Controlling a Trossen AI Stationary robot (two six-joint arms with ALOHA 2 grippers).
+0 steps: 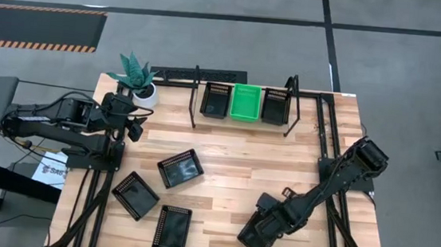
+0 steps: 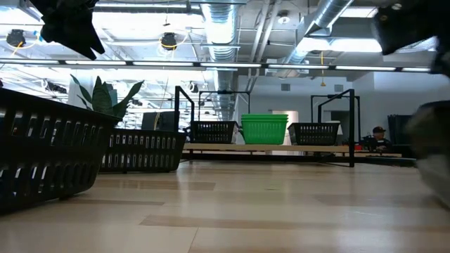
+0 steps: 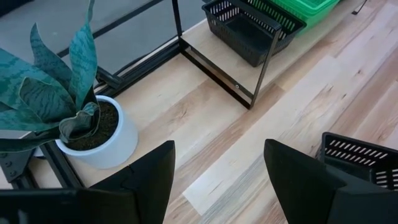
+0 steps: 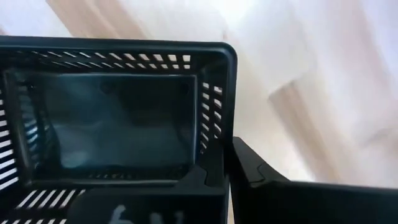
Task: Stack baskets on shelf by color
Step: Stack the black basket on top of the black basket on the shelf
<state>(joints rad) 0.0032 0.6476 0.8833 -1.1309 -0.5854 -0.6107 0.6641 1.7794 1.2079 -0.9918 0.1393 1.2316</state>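
Right claw [image 1: 263, 230] clamped on black basket [image 4: 112, 118] wall; left claw [image 3: 217, 180] partly open, empty.

The right gripper [image 1: 263, 230] is lowered at the table's near right part, its fingers closed. The left gripper [image 1: 135, 126] is held raised, fingers apart.

We see a bright green basket [image 1: 245, 102] between two black baskets [image 1: 215, 101] on the black shelf [image 1: 290, 106]. The worktop [image 1: 234, 153] is light wood with pale stripes. The plant [image 1: 133, 72] has teal leaves with dark bands, and its pot [image 3: 118, 140] is white. The baskets have slotted walls.
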